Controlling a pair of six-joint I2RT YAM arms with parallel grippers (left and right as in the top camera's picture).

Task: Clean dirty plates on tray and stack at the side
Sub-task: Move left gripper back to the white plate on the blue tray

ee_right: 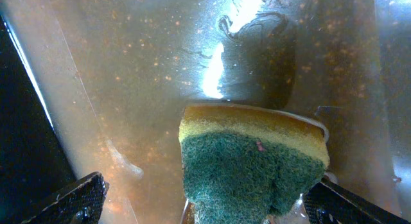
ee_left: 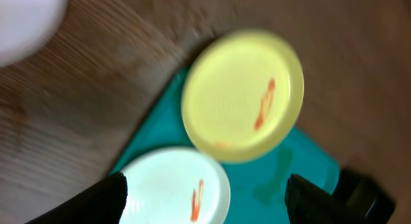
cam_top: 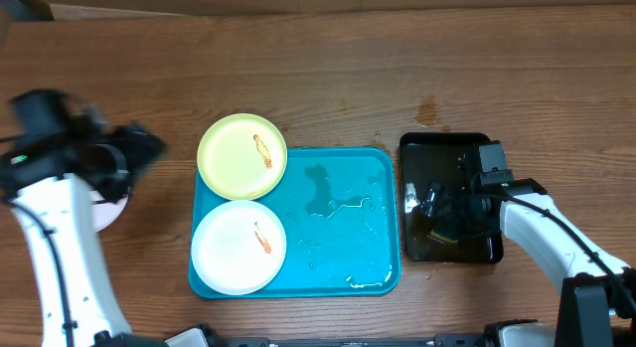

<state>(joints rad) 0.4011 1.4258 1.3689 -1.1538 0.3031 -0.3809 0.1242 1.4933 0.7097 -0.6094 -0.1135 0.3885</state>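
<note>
Starting at the robot's end of the blue tray: a white plate sits flat in its near left corner, with a little orange smear just right of the plate's middle. The tray floor to the right of that plate is bare apart from a thin puddle of water. Going a bit further back, off the tray's left side there's a third plate, also white, lying on the table and half hidden under the left arm. The left gripper is over it, fingers spread well apart with nothing between them. Off the tray's right side is a black tray of murky brownish water. The right gripper is down low in it, fingers wide apart, with a yellow-and-green sponge between them. I can't tell if either finger actually touches it. Furthest back, a yellow-green plate sits at the blue tray's far left corner. It hangs out past the rim, its near edge right up against the white plate, and it has its own orange streak.
</note>
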